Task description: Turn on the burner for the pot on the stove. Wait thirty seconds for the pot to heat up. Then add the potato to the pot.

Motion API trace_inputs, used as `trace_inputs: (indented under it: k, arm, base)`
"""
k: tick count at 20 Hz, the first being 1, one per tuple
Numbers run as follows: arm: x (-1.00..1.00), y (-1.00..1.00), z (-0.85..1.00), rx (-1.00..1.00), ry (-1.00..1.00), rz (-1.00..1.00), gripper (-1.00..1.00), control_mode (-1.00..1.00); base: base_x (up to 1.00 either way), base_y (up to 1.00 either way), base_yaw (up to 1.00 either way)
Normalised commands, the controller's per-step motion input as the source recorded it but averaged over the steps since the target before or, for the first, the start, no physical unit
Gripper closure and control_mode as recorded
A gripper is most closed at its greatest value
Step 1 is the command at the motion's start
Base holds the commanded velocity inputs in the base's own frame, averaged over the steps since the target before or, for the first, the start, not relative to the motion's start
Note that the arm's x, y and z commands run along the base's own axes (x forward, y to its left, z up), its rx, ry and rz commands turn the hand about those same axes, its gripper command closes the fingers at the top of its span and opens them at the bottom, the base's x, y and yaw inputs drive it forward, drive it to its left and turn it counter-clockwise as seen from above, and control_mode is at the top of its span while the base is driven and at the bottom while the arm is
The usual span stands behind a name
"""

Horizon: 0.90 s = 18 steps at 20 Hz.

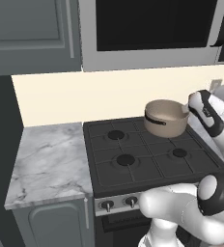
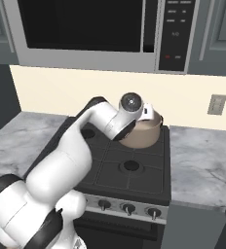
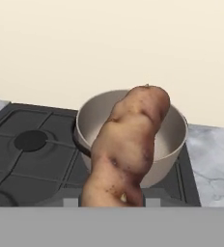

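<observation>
The tan-brown pot (image 3: 174, 140) stands on the back right burner of the black stove (image 3: 32, 159), lidless, with nothing in its beige inside. A speckled orange-brown potato (image 3: 126, 149) rises close before the hand camera, just in front of the pot's near rim. My gripper (image 2: 148, 113) is shut on the potato, with the fingertips showing on either side of its base in the hand view. In the left base view the pot (image 1: 166, 120) sits left of my wrist; in the right base view my forearm crosses the stove (image 2: 110, 170) and the hand hovers by the pot (image 2: 146, 135).
Dark knobs (image 2: 128, 209) line the silver front panel. A microwave (image 1: 152, 24) hangs low over the stove. Marble counter lies to the left (image 1: 51, 164) and right (image 2: 202, 160). A wall outlet (image 2: 216, 104) sits behind the right counter.
</observation>
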Motion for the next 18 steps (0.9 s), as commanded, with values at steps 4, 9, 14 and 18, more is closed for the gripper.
trace_inputs:
  k: [4, 9, 14, 18]
  arm:
    - [0.43, 0.0, -0.21, 0.0, -0.08, 0.02, 1.0, -1.0]
    - [0.56, 0.0, -0.08, 0.0, -0.03, 0.0, 1.0, -1.0]
    - [0.47, 0.0, 0.0, 0.0, 0.04, -0.01, 1.0, -1.0]
    - [0.34, 0.01, 0.0, 0.0, 0.11, -0.02, 1.0, -1.0]
  base:
    - [0.0, 0.0, 0.0]
    - [0.0, 0.0, 0.0]
    - [0.0, 0.0, 0.0]
    - [0.0, 0.0, 0.0]
